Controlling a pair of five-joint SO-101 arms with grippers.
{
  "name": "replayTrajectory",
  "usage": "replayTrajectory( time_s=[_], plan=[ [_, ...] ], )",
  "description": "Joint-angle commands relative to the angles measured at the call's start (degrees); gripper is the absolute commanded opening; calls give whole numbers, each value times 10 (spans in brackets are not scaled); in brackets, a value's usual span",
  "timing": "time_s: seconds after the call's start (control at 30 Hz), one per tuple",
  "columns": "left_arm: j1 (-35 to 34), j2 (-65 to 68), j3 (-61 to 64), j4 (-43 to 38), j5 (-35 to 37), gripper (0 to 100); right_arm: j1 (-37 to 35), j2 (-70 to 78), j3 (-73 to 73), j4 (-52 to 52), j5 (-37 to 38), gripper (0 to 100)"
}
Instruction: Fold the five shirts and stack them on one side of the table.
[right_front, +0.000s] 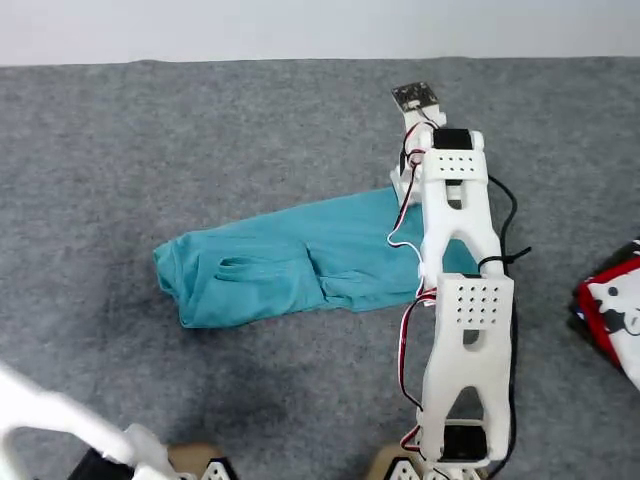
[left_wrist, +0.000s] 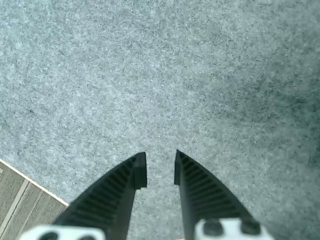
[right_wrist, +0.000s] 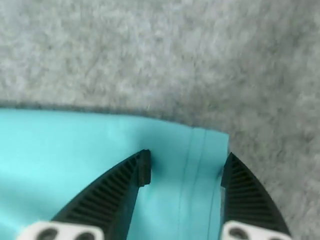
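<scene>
A teal shirt (right_front: 300, 262) lies folded into a long band across the middle of the grey carpeted table (right_front: 200, 140). The right arm (right_front: 460, 300) stretches from the near edge over the band's right end. My right gripper (right_wrist: 185, 170) is open, its fingertips straddling the shirt's hemmed corner (right_wrist: 200, 150) just above the cloth. My left gripper (left_wrist: 160, 167) hovers over bare carpet near the table's front left edge, fingers slightly apart with nothing between them. The left arm (right_front: 60, 420) sits at the near left corner.
A red and white shirt (right_front: 615, 305) lies at the table's right edge. A wooden surface (left_wrist: 20, 200) shows past the carpet's edge by the left gripper. Bare carpet spreads behind and to the left of the teal shirt.
</scene>
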Motion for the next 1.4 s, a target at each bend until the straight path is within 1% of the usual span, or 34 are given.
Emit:
replayTrajectory(
  time_s=[0.0, 0.2, 0.3, 0.4, 0.63, 0.77, 0.93, 1.03, 1.2, 1.37],
  plan=[
    [2, -17, -2, 5, -4, 97, 8, -19, -6, -10, 7, 243],
    [3, -17, -2, 3, -6, 97, 8, -44, -55, 67, 3, 243],
    [4, -16, 2, 1, -35, 97, 18, -46, -88, 118, -4, 243],
    [4, -17, 16, -11, -43, 97, 27, -46, -91, 137, -15, 243],
    [4, -17, 28, -15, -43, 97, 29, 5, -91, 45, -10, 243],
    [1, -21, 25, -15, -43, 97, 29, 19, -91, -4, 22, 243],
    [0, -21, 25, -11, -43, 97, 38, 13, -113, -2, 23, 243],
    [0, -21, 25, -11, -43, 97, 42, 9, -156, 33, 22, 243],
    [1, -21, 25, -11, -43, 97, 41, 12, -258, 156, 18, 243],
    [3, -21, 27, -11, -43, 97, 44, 15, -309, 269, -25, 243]
  ],
)
